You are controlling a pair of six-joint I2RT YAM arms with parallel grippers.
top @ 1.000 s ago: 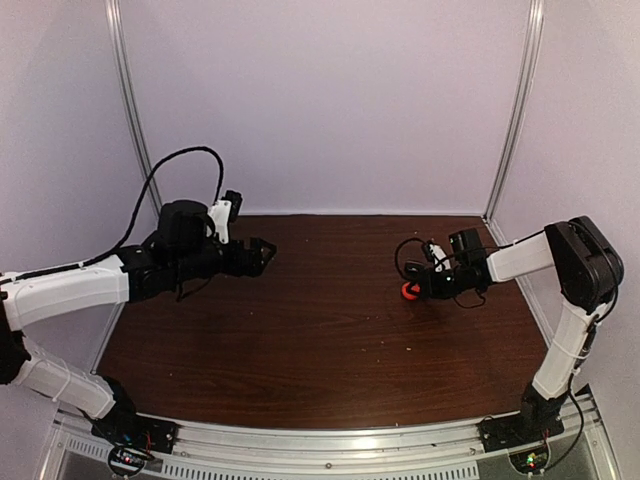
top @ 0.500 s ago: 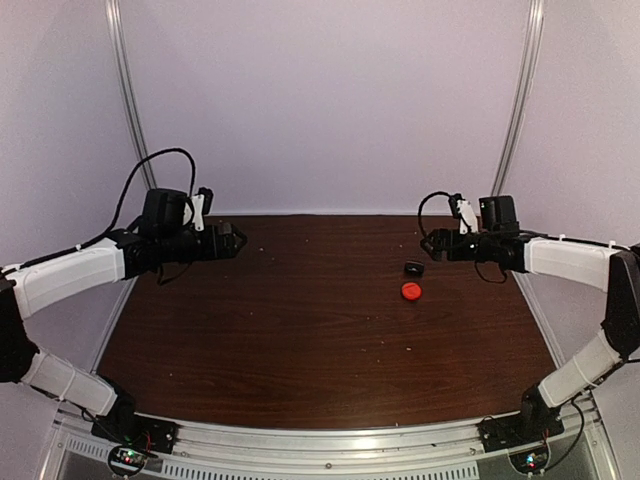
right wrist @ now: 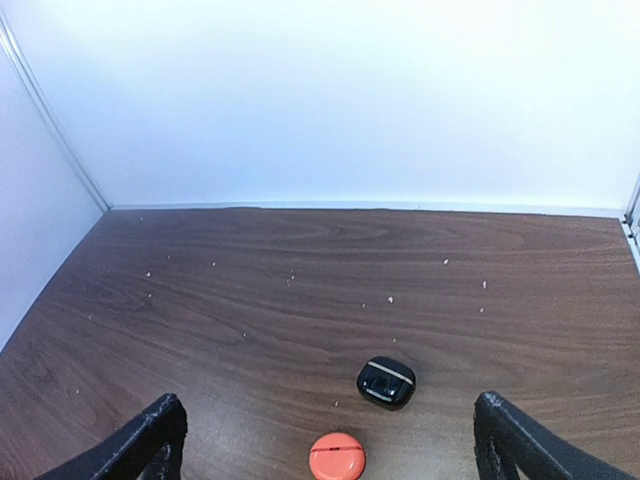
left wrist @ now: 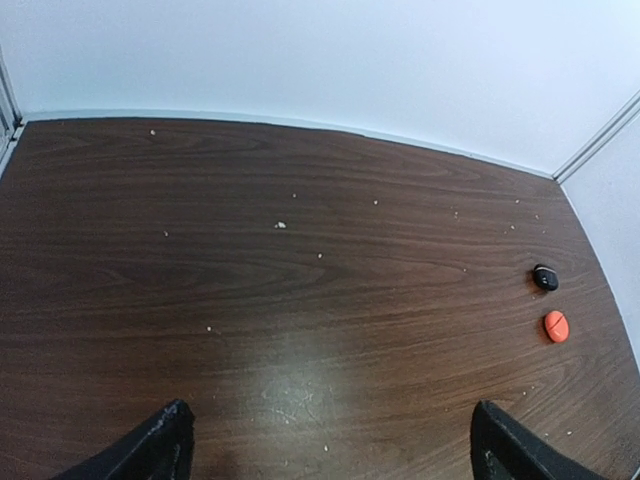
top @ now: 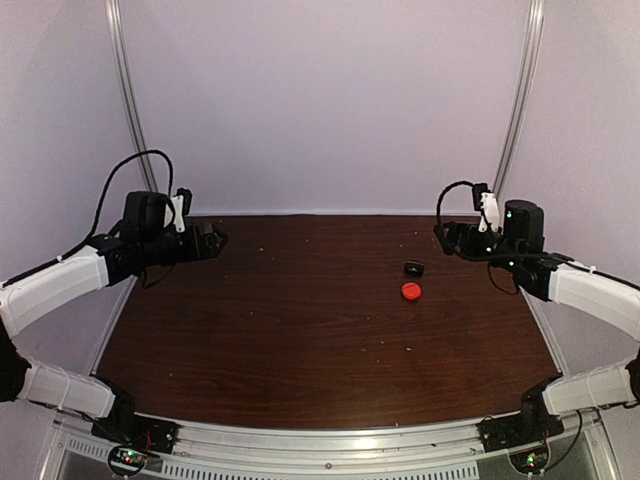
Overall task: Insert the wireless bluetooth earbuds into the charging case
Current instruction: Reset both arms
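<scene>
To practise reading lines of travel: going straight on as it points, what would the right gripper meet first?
Probably the back wall, beyond the red round piece and the black piece. Height is unclear.

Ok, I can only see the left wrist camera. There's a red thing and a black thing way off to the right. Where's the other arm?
Observer: The right fingers are up off the table over its right side, on the near side of the black piece and the red disc.
Kid: Is it holding anything?
Observer: No. In its own camera the fingers stand wide apart with nothing between them.
Kid: What does the black one look like close up?
Observer: From the right wrist it is rounded, with a pale strip across its top.
</scene>
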